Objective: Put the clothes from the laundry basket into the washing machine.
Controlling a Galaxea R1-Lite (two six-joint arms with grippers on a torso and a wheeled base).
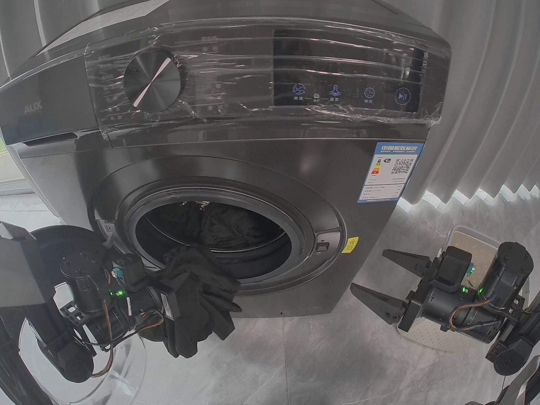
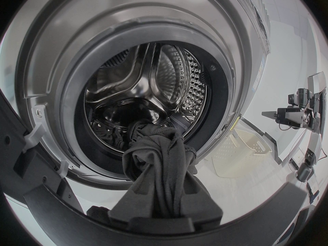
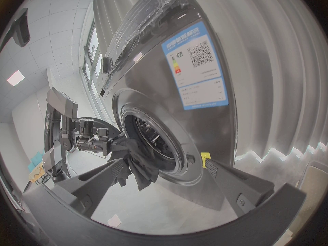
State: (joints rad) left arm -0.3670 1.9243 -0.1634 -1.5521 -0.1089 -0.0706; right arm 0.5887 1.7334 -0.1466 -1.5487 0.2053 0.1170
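Black cloth [image 1: 197, 293] hangs from the left fingers [image 2: 205, 197], which are squeezed tight on it so it cannot drop. It is held just in front of the round hole [image 1: 169, 237] of the washing machine [image 1: 253, 158], low by the rim, I think so it can be pushed in next. More dark clothes [image 1: 225, 226] lie inside. On the right, the right fingers [image 1: 408, 260] are spread wide and hold nothing, near the white laundry basket [image 1: 478, 240] on the floor, likely ready to pick again.
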